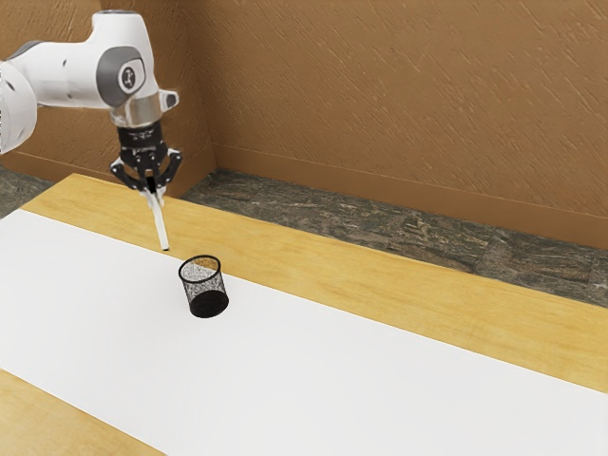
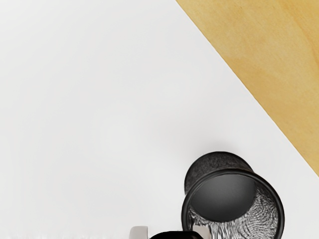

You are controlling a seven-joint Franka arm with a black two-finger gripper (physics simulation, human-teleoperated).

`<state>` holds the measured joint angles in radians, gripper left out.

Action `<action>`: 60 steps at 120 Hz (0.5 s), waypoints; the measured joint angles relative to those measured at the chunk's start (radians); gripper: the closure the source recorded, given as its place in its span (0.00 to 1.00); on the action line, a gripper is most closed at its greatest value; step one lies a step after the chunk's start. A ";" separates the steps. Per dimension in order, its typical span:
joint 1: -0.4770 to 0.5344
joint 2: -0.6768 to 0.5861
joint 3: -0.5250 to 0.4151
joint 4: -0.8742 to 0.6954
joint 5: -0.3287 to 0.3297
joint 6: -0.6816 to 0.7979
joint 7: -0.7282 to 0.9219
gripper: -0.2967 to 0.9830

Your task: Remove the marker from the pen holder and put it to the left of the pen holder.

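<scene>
1. The fingers [image 1: 156, 194] are closed on the marker [image 1: 162, 228], parted by only a narrow gap, which the marker takes up.
2. In the wrist view the fingers [image 2: 139, 233] stand on two sides of a blurred black part of the marker.
3. The marker hangs below the fingers, its body white and its lower tip dark. It leans slightly, lower end toward the exterior view's right.
4. The marker is out of the holder [image 1: 211, 289] and held above the bench [image 1: 380, 285], apart from the holder's rim.
5. The holder is a round black mesh cup, standing upright on the white strip [image 1: 332, 380] that runs along the bench. It is near the strip's edge on the wall [image 1: 399, 104] side.
6. The holder's mouth is open upward; the wrist view shows its mesh wall and dark floor inside.
7. In the exterior view, the marker is nearer than the holder to the bench's upper-left corner.
</scene>
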<state>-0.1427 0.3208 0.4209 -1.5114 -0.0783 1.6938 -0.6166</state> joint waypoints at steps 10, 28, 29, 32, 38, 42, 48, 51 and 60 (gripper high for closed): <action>0.001 0.034 0.017 0.028 0.013 -0.062 0.001 0.84; 0.004 0.160 0.036 0.132 0.023 -0.149 0.003 0.85; 0.005 0.169 0.037 0.141 0.023 -0.154 0.003 0.85; 0.010 0.200 0.037 0.168 0.023 -0.166 0.004 0.85; 0.025 0.250 0.038 0.205 0.022 -0.188 0.005 0.85; 0.036 0.275 0.038 0.218 0.022 -0.199 0.006 0.84; 0.051 0.308 0.038 0.230 0.021 -0.213 0.007 0.84; 0.056 0.324 0.038 0.234 0.020 -0.218 0.008 0.84; 0.064 0.359 0.038 0.243 0.018 -0.226 0.010 0.84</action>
<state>-0.0788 0.6796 0.4586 -1.2682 -0.0604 1.4674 -0.6069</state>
